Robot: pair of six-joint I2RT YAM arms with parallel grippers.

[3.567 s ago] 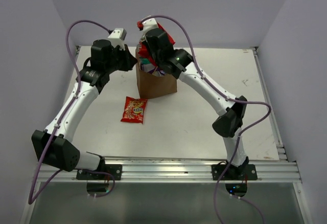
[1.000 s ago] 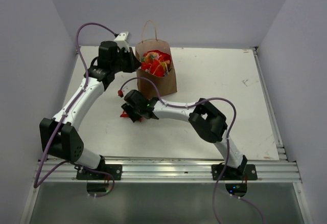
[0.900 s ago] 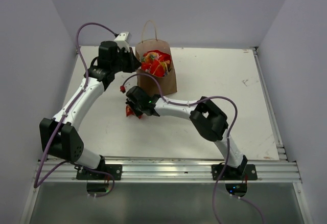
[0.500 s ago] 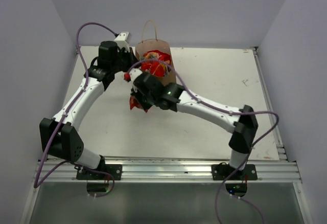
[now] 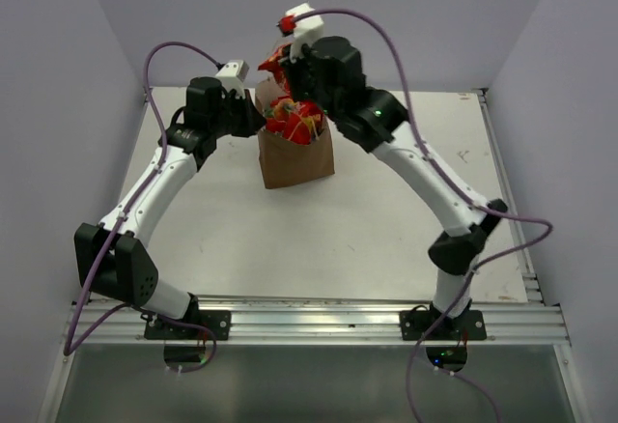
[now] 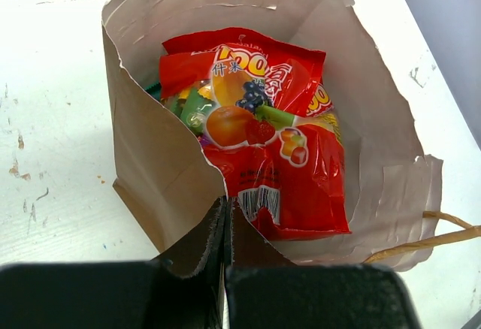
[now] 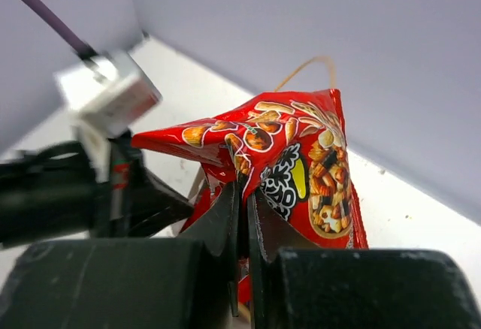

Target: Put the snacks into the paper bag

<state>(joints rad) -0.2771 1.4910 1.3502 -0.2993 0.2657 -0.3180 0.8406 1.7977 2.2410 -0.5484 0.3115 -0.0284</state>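
The brown paper bag (image 5: 295, 157) stands upright at the back of the table, open, with red snack packets (image 5: 293, 121) in it. In the left wrist view the bag's wall (image 6: 146, 160) surrounds a red fruit-print packet (image 6: 263, 141) on top of several others. My left gripper (image 6: 225, 220) is shut on the bag's near rim. My right gripper (image 7: 244, 209) is shut on a red snack packet (image 7: 301, 152) and holds it above the bag's mouth, where it also shows in the top view (image 5: 275, 64).
The white table (image 5: 386, 220) has a metal rail along its near edge. Purple-grey walls stand close behind and at both sides. A bag handle (image 6: 432, 231) lies at the right of the left wrist view.
My right gripper took the red packet off the table in front of the bag and lifted it up over the bag's mouth. My left gripper has kept its hold on the bag rim.
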